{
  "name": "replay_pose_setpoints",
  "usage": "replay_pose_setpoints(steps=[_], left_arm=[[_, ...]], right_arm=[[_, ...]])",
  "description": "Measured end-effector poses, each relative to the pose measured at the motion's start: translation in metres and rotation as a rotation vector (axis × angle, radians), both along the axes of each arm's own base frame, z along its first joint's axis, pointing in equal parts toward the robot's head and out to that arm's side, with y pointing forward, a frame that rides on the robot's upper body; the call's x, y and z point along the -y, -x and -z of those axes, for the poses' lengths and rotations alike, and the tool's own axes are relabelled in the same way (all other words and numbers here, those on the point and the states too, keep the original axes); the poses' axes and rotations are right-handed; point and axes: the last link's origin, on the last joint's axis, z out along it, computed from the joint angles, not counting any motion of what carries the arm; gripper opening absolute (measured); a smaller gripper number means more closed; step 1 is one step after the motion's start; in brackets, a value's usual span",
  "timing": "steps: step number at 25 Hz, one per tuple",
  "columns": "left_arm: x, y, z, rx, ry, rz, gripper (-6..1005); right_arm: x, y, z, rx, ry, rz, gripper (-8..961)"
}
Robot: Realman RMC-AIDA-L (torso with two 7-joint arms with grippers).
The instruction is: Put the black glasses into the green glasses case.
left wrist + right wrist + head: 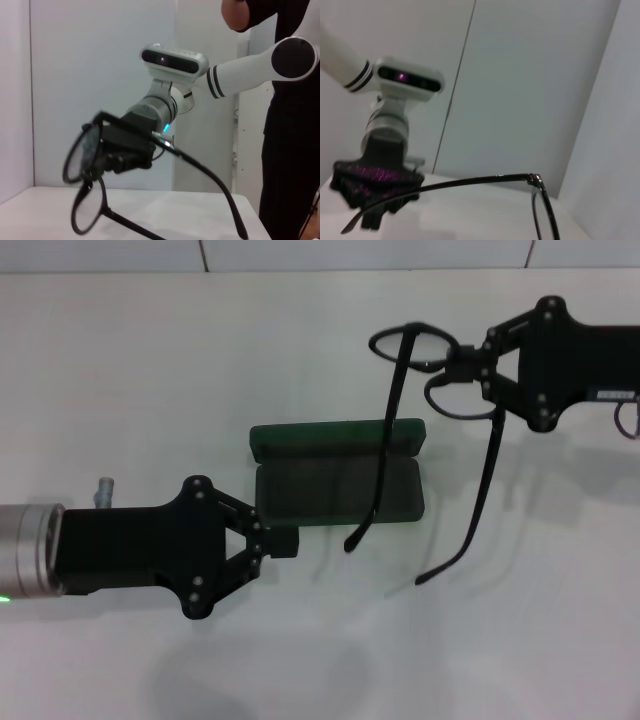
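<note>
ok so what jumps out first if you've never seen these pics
The black glasses hang in the air, pinched at the bridge by the right pincer, temple arms spread and trailing down past the green glasses case. That case lies open mid-table, the left pincer at its near corner.

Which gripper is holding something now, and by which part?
The right gripper holds the black glasses by the bridge between the lenses; the left gripper holds nothing.

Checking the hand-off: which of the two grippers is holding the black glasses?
The right gripper, raised beyond the open green glasses case, jaws shut on the black glasses at the bridge. The left gripper holds nothing.
</note>
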Motion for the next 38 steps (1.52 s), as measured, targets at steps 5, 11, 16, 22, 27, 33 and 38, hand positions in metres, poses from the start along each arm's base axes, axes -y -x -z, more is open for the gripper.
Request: replay_pose_setpoints(steps=[5,11,16,22,27,33,38], left_arm=[[0.001,-0.001,0.005,0.004,0.01,-0.006,-2],[0.003,-0.005,0.017,0.002,0.046,0.013,-2],[0.004,-0.007,0.02,0.004,0.048,0.018,-2],[0.002,-0.014,0.028,0.034,0.061,0.044,-2],[-0.001,-0.022,0.033,0.05,0.071,0.072,-1],[-0.006,-0.031,0.035,0.068,0.077,0.095,-1],[-0.009,-0.039,0.038,0.083,0.098,0.111,-1]], right_arm=[[-0.003,0.01,-0.005,-0.112,-0.014,0.012,46],[-0.006,0.035,0.002,-0.245,0.052,-0.007,46],[-0.008,0.052,0.012,-0.332,0.109,0.0,45],[-0.007,0.066,0.03,-0.381,0.192,0.02,45],[-0.004,0.073,0.041,-0.399,0.25,0.036,46],[0.001,0.071,0.047,-0.432,0.271,0.056,46],[0.007,0.067,0.055,-0.406,0.27,0.043,46]])
